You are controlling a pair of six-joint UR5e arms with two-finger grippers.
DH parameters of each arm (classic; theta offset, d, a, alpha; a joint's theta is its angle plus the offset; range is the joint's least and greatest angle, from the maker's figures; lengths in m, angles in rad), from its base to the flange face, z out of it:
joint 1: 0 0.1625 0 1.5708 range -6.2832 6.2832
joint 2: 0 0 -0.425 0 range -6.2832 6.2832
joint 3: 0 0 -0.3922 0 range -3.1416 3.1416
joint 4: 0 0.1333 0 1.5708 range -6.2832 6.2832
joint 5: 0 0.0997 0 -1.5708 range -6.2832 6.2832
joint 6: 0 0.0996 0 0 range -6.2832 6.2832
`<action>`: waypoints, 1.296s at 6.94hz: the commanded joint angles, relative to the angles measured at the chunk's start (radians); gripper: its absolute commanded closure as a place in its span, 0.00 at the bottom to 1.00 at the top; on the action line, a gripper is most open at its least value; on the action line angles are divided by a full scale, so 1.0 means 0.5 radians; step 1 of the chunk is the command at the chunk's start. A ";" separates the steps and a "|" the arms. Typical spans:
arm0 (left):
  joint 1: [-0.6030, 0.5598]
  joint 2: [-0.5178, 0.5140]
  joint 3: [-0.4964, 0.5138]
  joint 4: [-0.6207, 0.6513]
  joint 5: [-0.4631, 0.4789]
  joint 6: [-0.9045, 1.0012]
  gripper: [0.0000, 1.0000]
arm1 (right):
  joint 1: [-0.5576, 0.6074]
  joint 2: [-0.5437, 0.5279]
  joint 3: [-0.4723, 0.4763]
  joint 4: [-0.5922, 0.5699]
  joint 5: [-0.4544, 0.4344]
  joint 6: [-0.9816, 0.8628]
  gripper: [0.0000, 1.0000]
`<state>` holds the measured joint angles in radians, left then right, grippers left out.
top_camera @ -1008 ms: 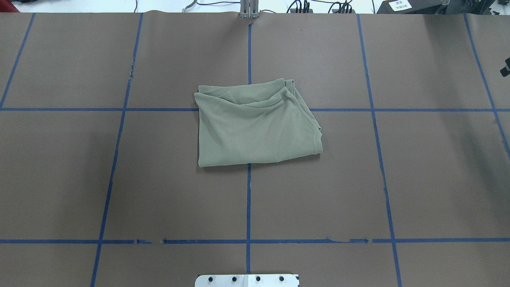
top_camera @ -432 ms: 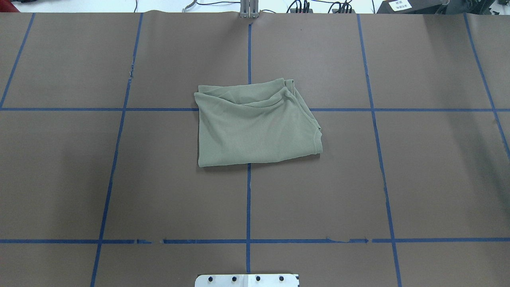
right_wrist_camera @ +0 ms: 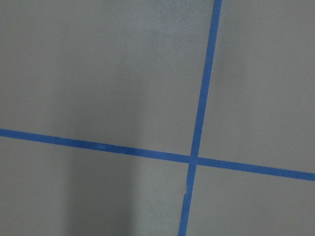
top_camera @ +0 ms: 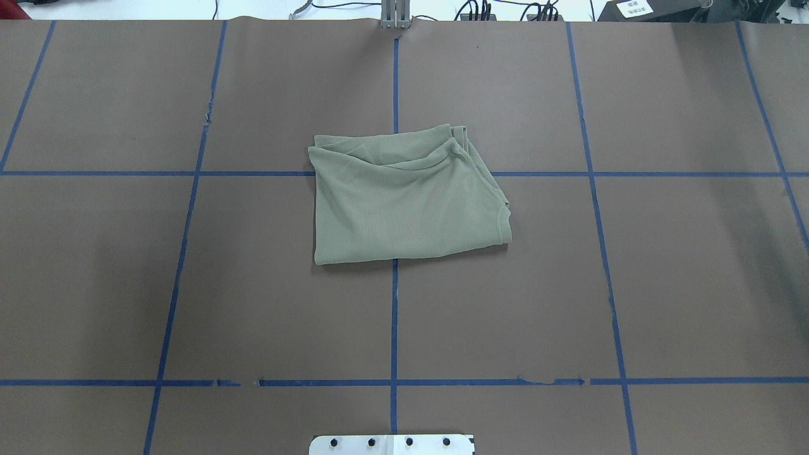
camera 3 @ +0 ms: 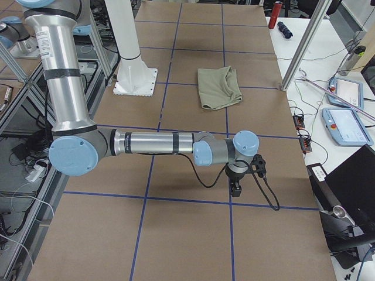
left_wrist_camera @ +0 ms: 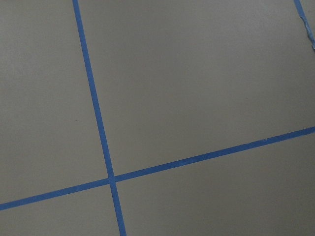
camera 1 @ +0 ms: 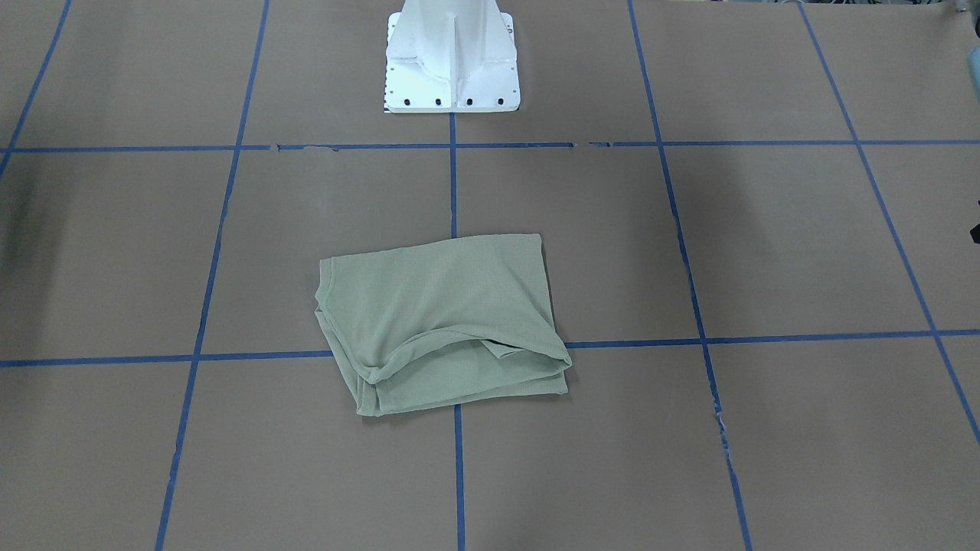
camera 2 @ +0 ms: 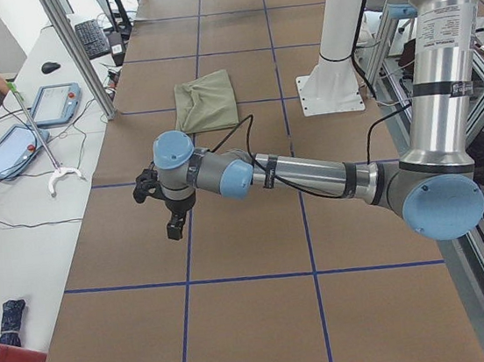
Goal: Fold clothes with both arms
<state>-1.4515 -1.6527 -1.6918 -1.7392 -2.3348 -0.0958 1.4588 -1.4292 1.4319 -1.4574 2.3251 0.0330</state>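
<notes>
Wide table (top_camera: 632,284) under matte brown paper, flat, ruled into large squares by blue tape (top_camera: 394,316). Two jointed arms of smooth silver tube with light-blue caps, stretched low over the paper: left arm (camera 2: 303,172) out at the table's left end, right arm (camera 3: 152,142) out at the right end, both well apart from the garment. Sage-green shirt (top_camera: 404,202) at the table's middle, lying over a tape crossing, folded into a rough rectangle; soft fine-ribbed knit in several layers, with a loose pocket gaping along the far edge and a rounded, slightly skewed right side. Judged as the closing stage: folding apparently done. For any next move, both arms reaching in to square that slack far edge, pinching thin layers without dragging the stack. Left gripper (camera 2: 175,229) and right gripper (camera 3: 235,188), small, black, pointing down at bare paper, nothing visibly held; impossible to tell the jaw opening from these side views.
</notes>
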 commanded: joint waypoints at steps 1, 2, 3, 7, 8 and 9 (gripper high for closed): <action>0.001 0.004 -0.013 0.002 -0.042 -0.002 0.00 | 0.000 -0.053 -0.001 0.012 -0.008 -0.002 0.00; -0.002 0.019 -0.010 0.002 -0.073 -0.002 0.00 | -0.003 -0.050 -0.004 0.012 0.007 0.001 0.00; -0.002 0.020 -0.010 0.002 -0.070 -0.002 0.00 | -0.003 -0.044 -0.017 0.009 0.028 0.001 0.00; 0.001 0.001 -0.010 -0.010 -0.073 0.001 0.00 | 0.000 -0.038 -0.020 0.009 0.154 0.001 0.00; -0.002 0.013 -0.013 -0.007 -0.073 0.001 0.00 | 0.000 -0.038 -0.020 0.009 0.154 0.001 0.00; -0.002 0.032 0.009 -0.010 -0.073 0.004 0.00 | 0.000 -0.035 -0.023 0.009 0.151 0.001 0.00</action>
<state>-1.4520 -1.6454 -1.6949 -1.7432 -2.3715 -0.0947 1.4588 -1.4479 1.4216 -1.4527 2.4014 0.0338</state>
